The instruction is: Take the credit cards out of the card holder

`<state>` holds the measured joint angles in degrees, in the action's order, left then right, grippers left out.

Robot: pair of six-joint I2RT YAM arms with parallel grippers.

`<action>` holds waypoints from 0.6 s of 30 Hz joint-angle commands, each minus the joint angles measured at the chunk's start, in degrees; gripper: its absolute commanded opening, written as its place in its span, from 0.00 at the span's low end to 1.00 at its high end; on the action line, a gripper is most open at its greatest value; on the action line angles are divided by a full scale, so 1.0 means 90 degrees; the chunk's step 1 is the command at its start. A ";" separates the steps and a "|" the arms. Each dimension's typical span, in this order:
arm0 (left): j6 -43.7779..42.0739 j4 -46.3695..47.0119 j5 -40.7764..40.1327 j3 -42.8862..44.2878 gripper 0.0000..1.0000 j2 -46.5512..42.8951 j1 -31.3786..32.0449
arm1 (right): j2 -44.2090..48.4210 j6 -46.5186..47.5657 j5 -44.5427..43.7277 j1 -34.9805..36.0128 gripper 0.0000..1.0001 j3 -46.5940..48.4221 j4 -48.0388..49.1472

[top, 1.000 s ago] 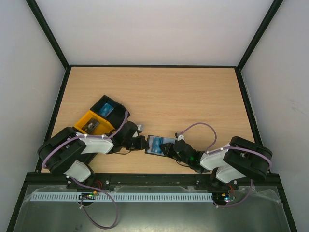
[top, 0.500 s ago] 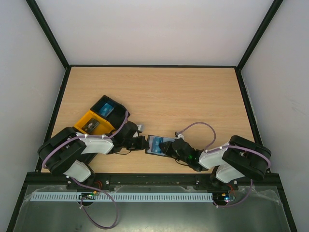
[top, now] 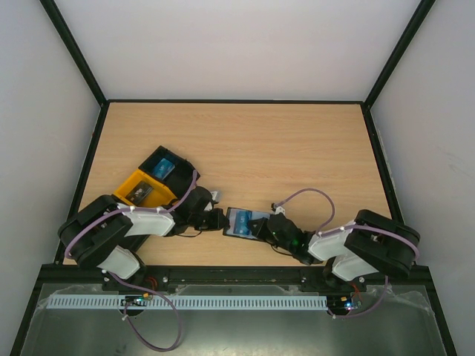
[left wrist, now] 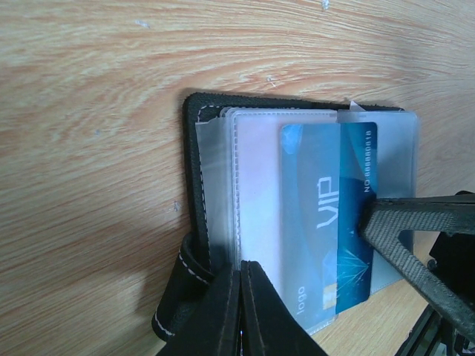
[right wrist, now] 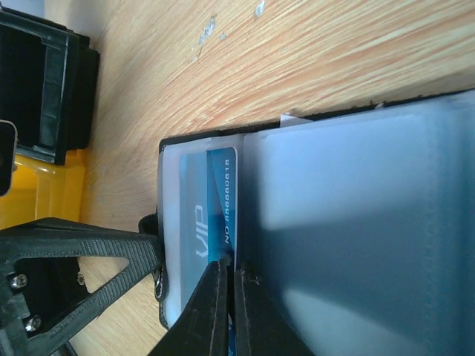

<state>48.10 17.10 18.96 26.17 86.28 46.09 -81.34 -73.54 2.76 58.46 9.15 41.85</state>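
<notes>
The black card holder (top: 239, 220) lies open near the table's front edge, its clear pockets (left wrist: 252, 178) facing up. A blue credit card (left wrist: 358, 200) marked VIP sticks partway out of a pocket toward the right arm. My left gripper (left wrist: 241, 265) is shut on the holder's pocket sleeve beside the stitched spine (left wrist: 194, 185). My right gripper (right wrist: 228, 261) is shut on the exposed edge of the blue card (right wrist: 221, 193). In the top view the left gripper (top: 220, 219) and the right gripper (top: 261, 227) flank the holder. No red or pink card shows.
A black-and-orange tray (top: 148, 182) holding a blue item (top: 162, 167) sits just behind my left arm; its orange wall (right wrist: 33, 196) shows in the right wrist view. A grey-blue pocket panel (right wrist: 356, 222) spreads beside my right fingers.
My right gripper's jaws have closed onto the blue card's edge. The left gripper and the holder have stayed put.
</notes>
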 commanded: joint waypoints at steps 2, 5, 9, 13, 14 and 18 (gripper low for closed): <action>0.0050 -0.0711 -0.0226 -0.0164 0.03 0.0239 0.0103 | 0.0514 -0.0009 -0.0521 -0.0040 0.02 -0.0318 -0.0416; 0.0115 -0.0695 -0.0226 -0.0158 0.03 0.0211 0.0104 | 0.0833 0.0043 -0.0685 -0.0040 0.02 -0.0373 -0.0674; 0.0182 -0.0701 -0.0222 -0.0139 0.03 0.0129 0.0103 | 0.1284 0.0065 -0.0832 -0.0040 0.02 -0.0418 -0.1041; 0.0159 -0.0999 -0.0284 0.0072 0.10 -0.0019 0.0101 | 0.1715 0.0042 -0.0939 -0.0040 0.02 -0.0489 -0.1320; 0.0168 -0.1059 -0.0298 0.0129 0.13 -0.0088 0.0100 | 0.1831 0.0037 -0.0965 -0.0040 0.02 -0.0518 -0.1383; 0.0231 -0.1256 -0.0340 0.0341 0.38 -0.0391 0.0105 | 0.2361 0.0062 -0.1099 -0.0040 0.02 -0.0593 -0.1709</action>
<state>50.02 13.50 17.96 27.99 84.73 46.72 -64.05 -73.49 -3.16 58.46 5.02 31.44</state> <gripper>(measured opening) 0.276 0.022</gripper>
